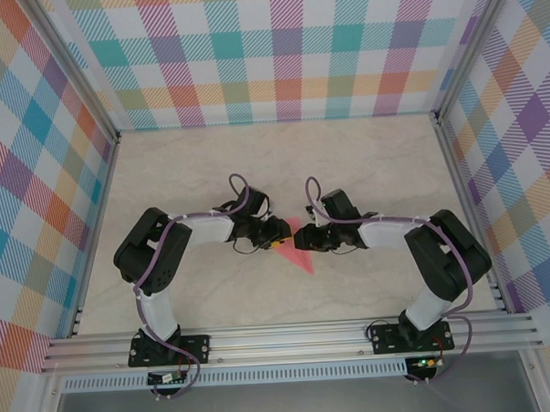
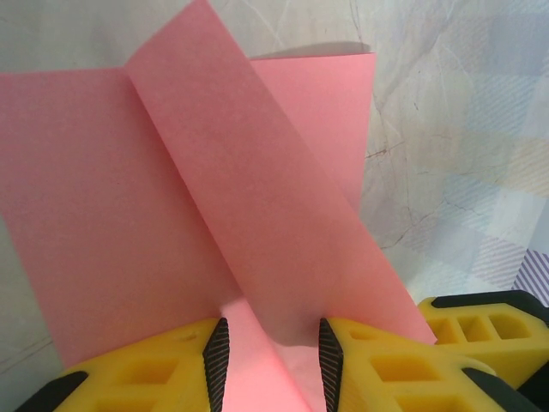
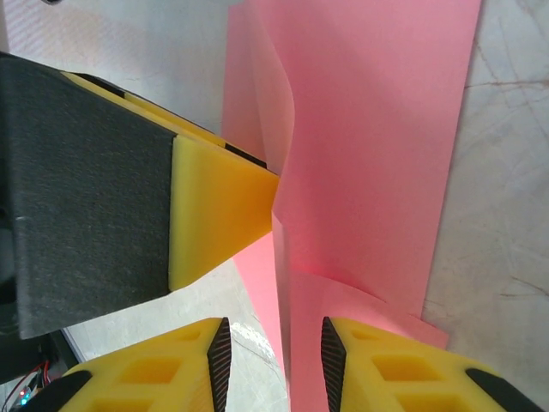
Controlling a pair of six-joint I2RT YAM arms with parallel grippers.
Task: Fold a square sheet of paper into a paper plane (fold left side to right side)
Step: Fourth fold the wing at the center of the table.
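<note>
Surface: marbled tabletop (image 1: pixel 209 163), plaid walls (image 1: pixel 286 50).
Left gripper (image 2: pixel 273 365): left of centre, jaws part-way apart, pink fold filling them; grip unclear.
Square sheet of paper (image 1: pixel 300 252): centre, between both grippers, long axis top-to-bottom.
Right gripper (image 3: pixel 274 360): jaws apart astride a raised flap.

We bring both arms in, tool to tool, at the middle of the surface.
Our left arm (image 1: pixel 157 255) throws its elbow out to the left and reaches inward. Our right arm (image 1: pixel 446 253) mirrors it, elbow out to the right. The left tool (image 1: pixel 275 237) and right tool (image 1: pixel 315 237) face each other, tips close together, low over the surface (image 1: pixel 365 166). On each tool the yellow fingers (image 2: pixel 154 378) stand partly apart, dark pads turned inward. One left fingertip (image 3: pixel 223 206) sits just ahead of our right tool's fingers.
</note>
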